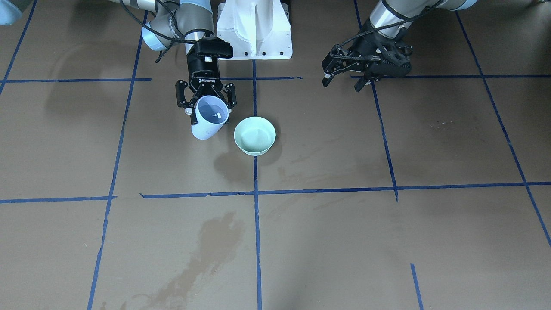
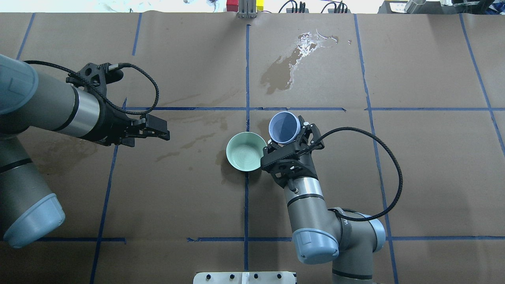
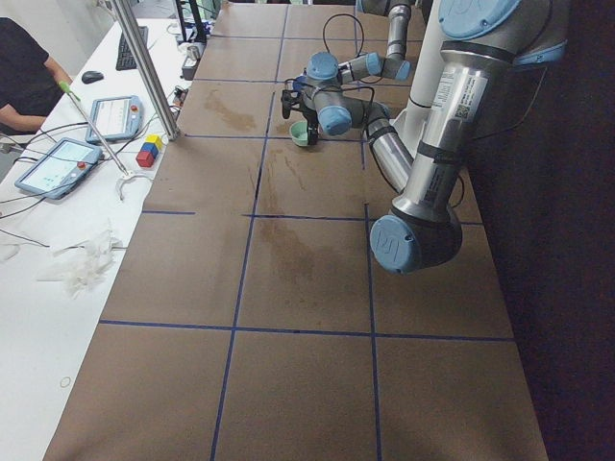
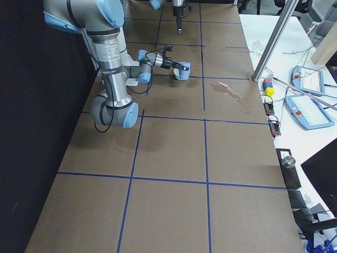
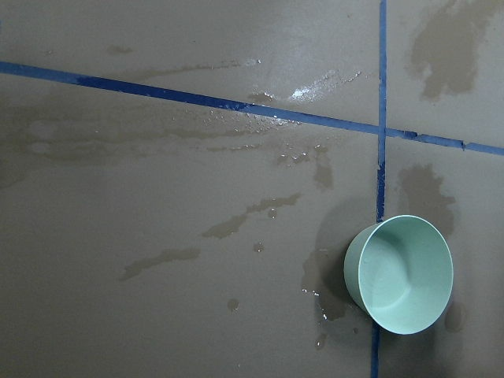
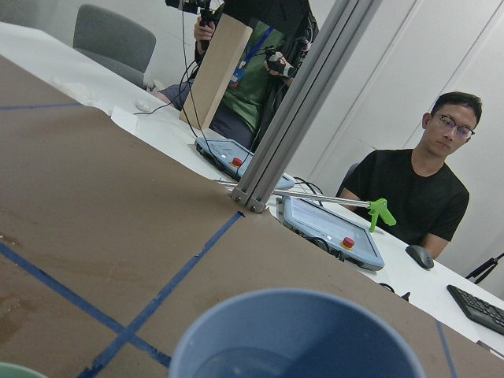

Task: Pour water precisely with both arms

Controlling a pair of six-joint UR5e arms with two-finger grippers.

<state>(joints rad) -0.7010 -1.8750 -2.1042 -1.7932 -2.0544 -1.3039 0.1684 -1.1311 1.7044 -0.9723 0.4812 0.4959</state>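
Reads "ROBOTIQ" in white capitals on the black body of the right hand (image 1: 209,107), front-facing view. Small printed sticker on the silver tube of the near left arm (image 3: 444,91), too fine to read; same on the near right arm (image 4: 109,52) in the right-side view. Nothing else legible.

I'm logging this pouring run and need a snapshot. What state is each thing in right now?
right claw: shut on the blue cup.
blue cup: tilted, mouth leaning toward the bowl, right beside it.
water: a little, seemingly inside the cup.
green bowl: upright on the table, contents unclear.
left claw: open, empty, off to the side.
puddle: wet patch on the brown cover.
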